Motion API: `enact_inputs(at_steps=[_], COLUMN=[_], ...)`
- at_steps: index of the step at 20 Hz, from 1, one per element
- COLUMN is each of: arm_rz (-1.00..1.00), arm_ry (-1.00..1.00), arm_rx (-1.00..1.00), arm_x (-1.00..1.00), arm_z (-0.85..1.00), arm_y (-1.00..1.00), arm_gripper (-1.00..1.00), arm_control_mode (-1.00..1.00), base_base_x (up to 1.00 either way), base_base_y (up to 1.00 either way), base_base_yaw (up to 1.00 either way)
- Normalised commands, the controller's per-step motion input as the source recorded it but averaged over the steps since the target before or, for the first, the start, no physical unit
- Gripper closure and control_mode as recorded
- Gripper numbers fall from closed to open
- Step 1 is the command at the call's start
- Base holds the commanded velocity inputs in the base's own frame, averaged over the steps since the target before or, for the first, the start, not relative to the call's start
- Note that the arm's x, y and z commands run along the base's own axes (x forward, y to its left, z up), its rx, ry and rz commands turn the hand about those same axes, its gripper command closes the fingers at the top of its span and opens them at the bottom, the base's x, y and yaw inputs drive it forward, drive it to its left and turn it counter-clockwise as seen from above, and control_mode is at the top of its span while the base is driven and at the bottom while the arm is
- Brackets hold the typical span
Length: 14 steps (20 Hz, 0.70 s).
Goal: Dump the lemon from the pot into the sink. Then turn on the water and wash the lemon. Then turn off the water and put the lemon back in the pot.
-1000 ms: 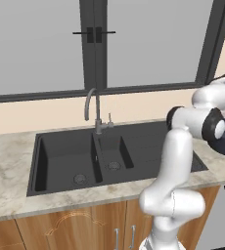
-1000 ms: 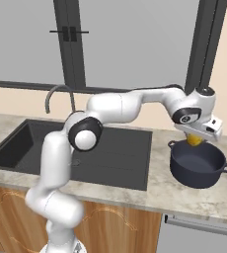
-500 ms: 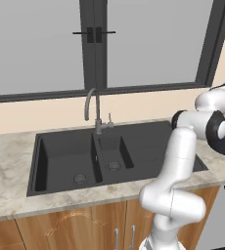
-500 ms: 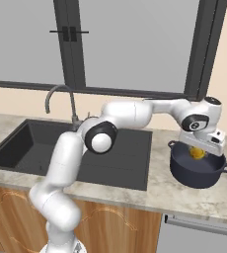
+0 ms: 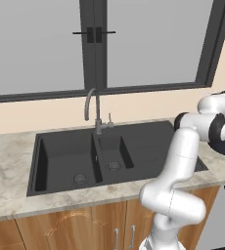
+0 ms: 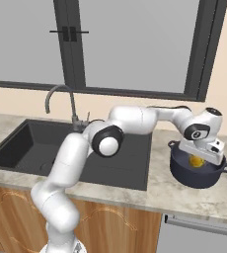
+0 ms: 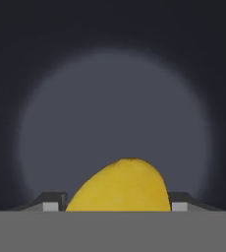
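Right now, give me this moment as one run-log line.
stage: lower lemon into pot | claw: down in pot, fingers either side of lemon, holding it | sink: no water running | pot: on counter right of sink

the yellow lemon point(image 7: 120, 187) is held in the gripper, being lowered into the dark navy pot point(image 6: 198, 174), which is sitting on the counter right of the black sink point(image 5: 75, 158).
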Motion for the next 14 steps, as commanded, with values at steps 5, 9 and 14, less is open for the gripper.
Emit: enact_inputs(at_steps=[5,9,14], arm_rz=[0.01,0.00,0.00], arm_ry=[0.00,0.00,0.00], arm_rx=[0.00,0.00,0.00], arm_x=[0.11,0.28,0.17], arm_z=[-0.18,0.00,0.00], arm_y=[0.05,0.00,0.00], arm_gripper=[-1.00,-1.00,-1.00], arm_control_mode=[-1.00,-1.00,-1.00], base_base_x=[0.00,0.00,0.00], base_base_y=[0.00,0.00,0.00], base_base_yaw=[0.00,0.00,0.00])
